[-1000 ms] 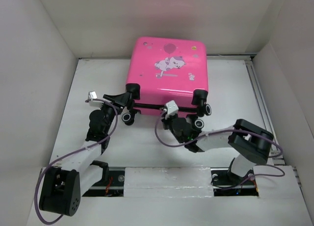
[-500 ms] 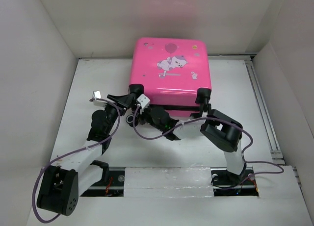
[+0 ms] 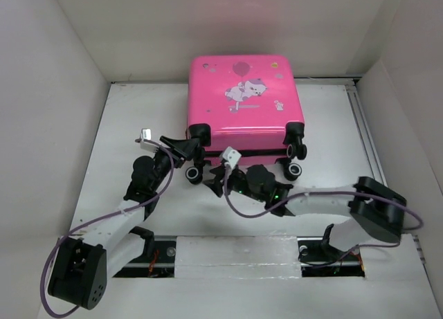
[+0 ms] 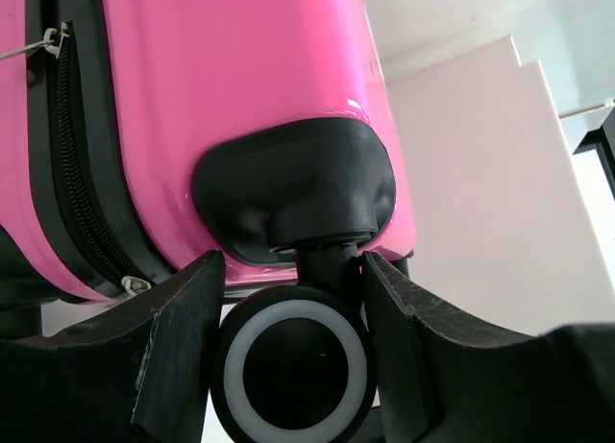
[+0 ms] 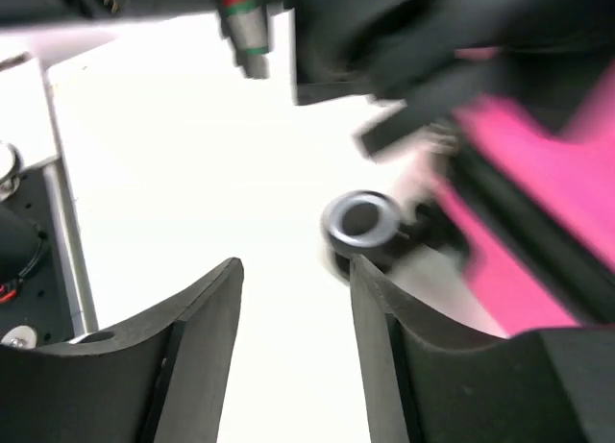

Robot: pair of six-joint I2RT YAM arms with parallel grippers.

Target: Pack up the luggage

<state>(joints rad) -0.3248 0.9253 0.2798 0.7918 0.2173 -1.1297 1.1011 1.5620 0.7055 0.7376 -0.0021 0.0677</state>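
Observation:
The luggage [image 3: 242, 104] is a closed hot-pink suitcase with a cartoon print, lying flat at the back of the table with its wheels facing the arms. My left gripper [image 3: 192, 153] is at its near left corner. In the left wrist view the fingers [image 4: 183, 347] sit against both sides of a black-and-white wheel [image 4: 293, 371] below the pink shell [image 4: 231, 68]. My right gripper [image 3: 213, 185] hovers low over the table just in front of the case, open and empty [image 5: 293, 270]. A blurred wheel [image 5: 360, 220] and pink shell [image 5: 538, 174] lie beyond its fingertips.
White enclosure walls [image 3: 48, 125] stand on the left, right and back. A metal rail [image 3: 370, 146] runs along the table's right side. The arm bases and a white bar [image 3: 235, 253] line the near edge. The left arm [image 5: 384, 30] crosses the top of the right wrist view.
The right gripper has pulled back from the suitcase's near edge and opened. The suitcase has shifted slightly right, with the left gripper following on its wheel.

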